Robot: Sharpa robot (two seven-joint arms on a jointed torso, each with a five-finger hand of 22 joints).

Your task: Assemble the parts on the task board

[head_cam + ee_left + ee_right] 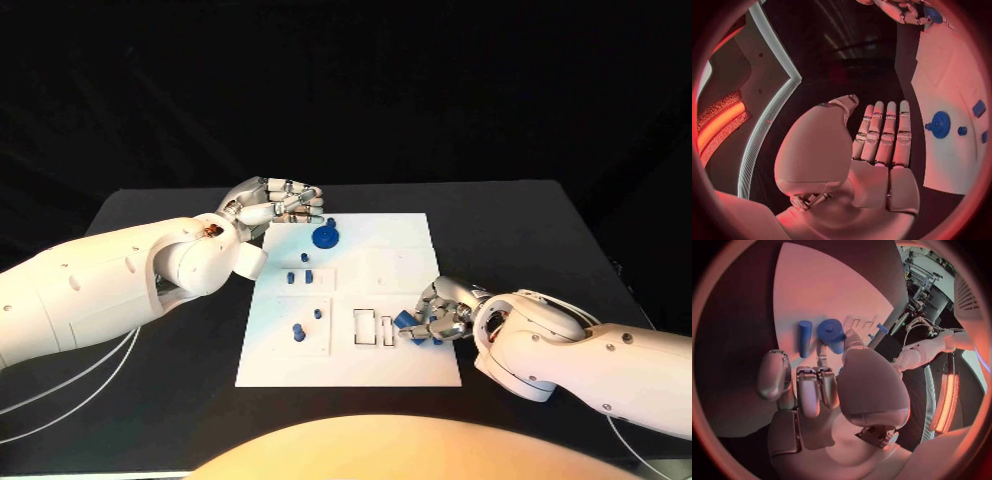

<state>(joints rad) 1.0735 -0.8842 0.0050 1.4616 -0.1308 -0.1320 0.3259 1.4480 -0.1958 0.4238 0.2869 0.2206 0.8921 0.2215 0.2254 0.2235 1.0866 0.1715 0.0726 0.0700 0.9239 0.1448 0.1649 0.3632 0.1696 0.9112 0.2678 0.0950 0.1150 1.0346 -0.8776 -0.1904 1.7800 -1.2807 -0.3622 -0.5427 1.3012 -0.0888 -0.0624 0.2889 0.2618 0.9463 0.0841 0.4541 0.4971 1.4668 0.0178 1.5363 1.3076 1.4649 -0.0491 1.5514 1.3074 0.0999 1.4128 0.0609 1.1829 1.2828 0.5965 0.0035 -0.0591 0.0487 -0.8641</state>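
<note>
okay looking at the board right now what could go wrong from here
1. The right hand has its fingers on small blue parts beside the narrow slots near the task board front edge; a slip might knock a part off the board or jam it tilted.
2. The left hand hovers with fingers together just behind the blue gear; a careless reach might nudge the gear or shift the board.

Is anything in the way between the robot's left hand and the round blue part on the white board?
A small blue peg is. The left hand hangs at the board's far left corner, holding nothing, and the round part stands just beside it on the board. Only that peg stands between them. The other small pegs stand nearer the robot, off that line.
</note>
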